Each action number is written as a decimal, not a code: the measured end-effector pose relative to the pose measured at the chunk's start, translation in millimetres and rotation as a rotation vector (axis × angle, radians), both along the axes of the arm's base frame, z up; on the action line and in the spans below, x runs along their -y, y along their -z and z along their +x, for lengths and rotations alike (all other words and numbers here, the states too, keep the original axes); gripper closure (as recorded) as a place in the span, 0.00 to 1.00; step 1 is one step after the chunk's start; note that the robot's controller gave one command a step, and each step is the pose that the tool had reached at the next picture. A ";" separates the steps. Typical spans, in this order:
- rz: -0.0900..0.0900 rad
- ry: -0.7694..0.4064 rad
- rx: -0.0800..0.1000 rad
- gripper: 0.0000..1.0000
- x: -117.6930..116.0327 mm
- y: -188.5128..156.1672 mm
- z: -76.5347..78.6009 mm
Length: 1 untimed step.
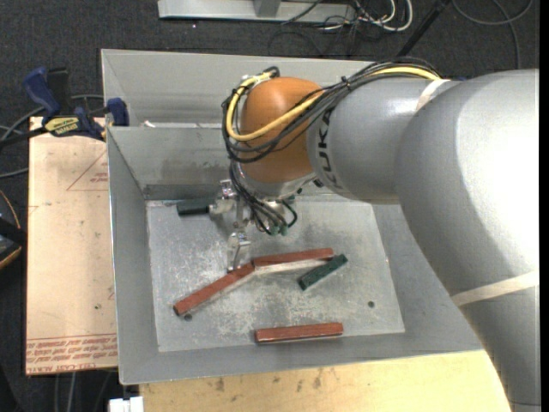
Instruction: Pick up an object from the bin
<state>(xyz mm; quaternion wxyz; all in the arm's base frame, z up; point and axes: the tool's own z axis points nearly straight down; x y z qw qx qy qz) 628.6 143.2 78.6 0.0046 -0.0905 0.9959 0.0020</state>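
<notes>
Reddish-brown stick (214, 288) lying slantwise in the grey bin (129, 230), left of middle, with the gripper (238, 263) hanging over its upper end
The gripper's tip is sitting right where this stick is meeting a second reddish-brown stick (296, 258), and whether the pincer is spread or pressed together I cannot tell; a short dark green bar (322, 272) is lying just beside that second stick, a third reddish-brown stick (298, 333) is resting near the front wall, and a dark piece (193, 207) is lying by the back wall

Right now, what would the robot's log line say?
gripper low over long red-brown flat stick | stick lies on grey metal bin floor | short dark green bar nearby
</notes>
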 end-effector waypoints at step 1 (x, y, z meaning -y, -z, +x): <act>-0.001 -0.310 0.014 1.00 40.8 -4.3 -68.0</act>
